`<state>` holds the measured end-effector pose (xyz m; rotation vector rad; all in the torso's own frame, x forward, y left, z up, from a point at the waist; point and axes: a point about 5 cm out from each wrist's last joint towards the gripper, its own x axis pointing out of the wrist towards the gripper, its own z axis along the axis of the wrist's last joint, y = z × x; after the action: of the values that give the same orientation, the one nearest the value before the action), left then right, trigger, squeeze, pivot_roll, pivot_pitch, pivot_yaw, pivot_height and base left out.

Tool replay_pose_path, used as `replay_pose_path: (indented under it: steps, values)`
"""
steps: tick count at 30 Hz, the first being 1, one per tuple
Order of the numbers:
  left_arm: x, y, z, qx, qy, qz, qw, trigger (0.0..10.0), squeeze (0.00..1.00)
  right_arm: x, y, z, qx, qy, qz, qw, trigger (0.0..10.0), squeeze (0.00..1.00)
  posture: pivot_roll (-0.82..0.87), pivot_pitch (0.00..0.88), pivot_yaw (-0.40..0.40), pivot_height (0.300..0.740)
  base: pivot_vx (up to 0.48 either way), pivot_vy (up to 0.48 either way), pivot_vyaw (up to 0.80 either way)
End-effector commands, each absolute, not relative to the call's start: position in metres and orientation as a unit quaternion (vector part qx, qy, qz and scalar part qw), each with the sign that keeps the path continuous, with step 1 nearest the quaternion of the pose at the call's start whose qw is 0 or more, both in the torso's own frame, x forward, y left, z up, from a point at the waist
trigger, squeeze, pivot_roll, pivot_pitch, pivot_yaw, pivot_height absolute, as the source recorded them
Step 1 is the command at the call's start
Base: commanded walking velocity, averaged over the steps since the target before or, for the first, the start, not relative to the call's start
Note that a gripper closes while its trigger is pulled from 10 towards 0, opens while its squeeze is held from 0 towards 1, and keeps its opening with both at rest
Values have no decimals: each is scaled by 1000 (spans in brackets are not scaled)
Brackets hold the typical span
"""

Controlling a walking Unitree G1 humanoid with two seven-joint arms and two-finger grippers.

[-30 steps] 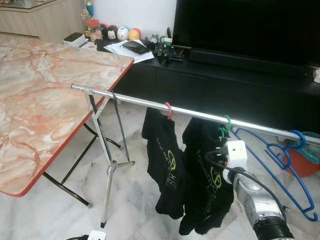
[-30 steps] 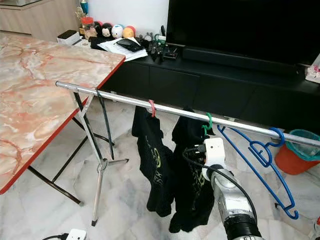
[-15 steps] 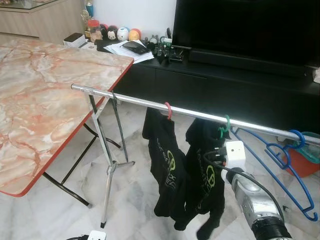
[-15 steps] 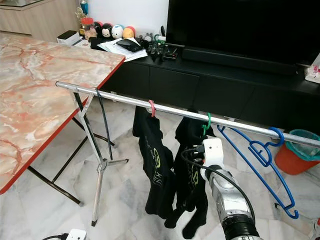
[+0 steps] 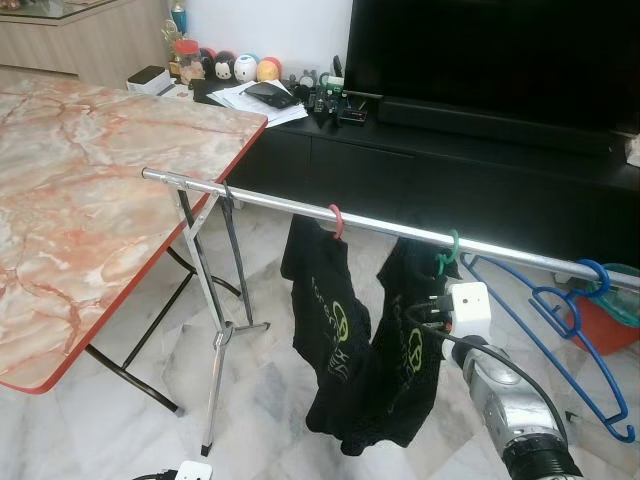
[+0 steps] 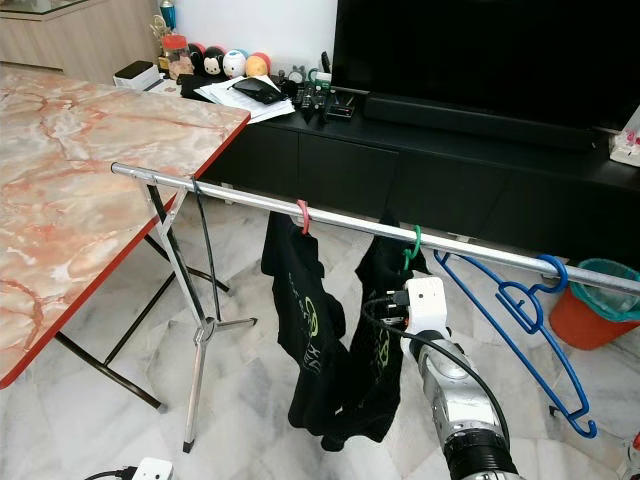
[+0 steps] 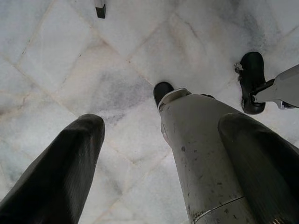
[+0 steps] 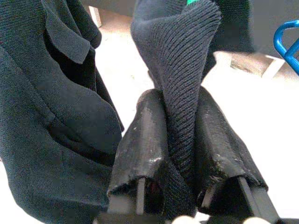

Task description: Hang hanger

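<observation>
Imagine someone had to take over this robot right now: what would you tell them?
Right gripper: shut on the dark shirt that hangs from the green hanger.
Left gripper: open, hanging idle over the floor.
Done: the green hanger's hook sits on the silver rail, beside a red hanger with another shirt; a bare blue hanger hangs further right.
Left: release the fabric and pull back.

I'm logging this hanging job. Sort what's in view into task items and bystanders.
Job items: silver rail; green hanger with black shirt; right gripper, pinching that shirt.

Bystanders: pink hanger, blue hanger, marble table, TV, left gripper, hanging idle.
</observation>
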<state>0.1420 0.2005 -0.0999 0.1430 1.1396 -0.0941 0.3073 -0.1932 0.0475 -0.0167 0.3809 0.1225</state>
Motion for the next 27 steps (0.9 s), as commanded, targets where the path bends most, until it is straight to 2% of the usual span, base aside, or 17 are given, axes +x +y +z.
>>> replay_pose_path:
  steps: [1, 10, 17, 22, 27]
  values:
    - [131, 197, -104, 65, 559, -56, 825, 10000, 0, 311, -190, 52, -7, 181, 65, 981, 0, 0, -108, 0, -27, 740, 0, 0, 0]
    - [131, 197, -105, 66, 559, -56, 825, 10000, 0, 311, -191, 54, -9, 160, 59, 985, 0, 0, -108, 0, -28, 740, 0, 0, 0]
    - [130, 196, -105, 65, 558, -55, 826, 10000, 0, 307, -194, 64, -7, 102, 22, 994, 0, 0, -105, 0, -38, 740, 0, 0, 0]
    - [130, 196, -105, 65, 558, -57, 825, 10000, 0, 291, -201, 65, 0, 66, -7, 998, 0, 0, -102, 0, -35, 740, 0, 0, 0]
    - [129, 197, -105, 73, 559, -62, 823, 10000, 0, 279, -195, 60, 20, 52, -6, 998, 0, 0, -106, 0, -25, 740, 0, 0, 0]
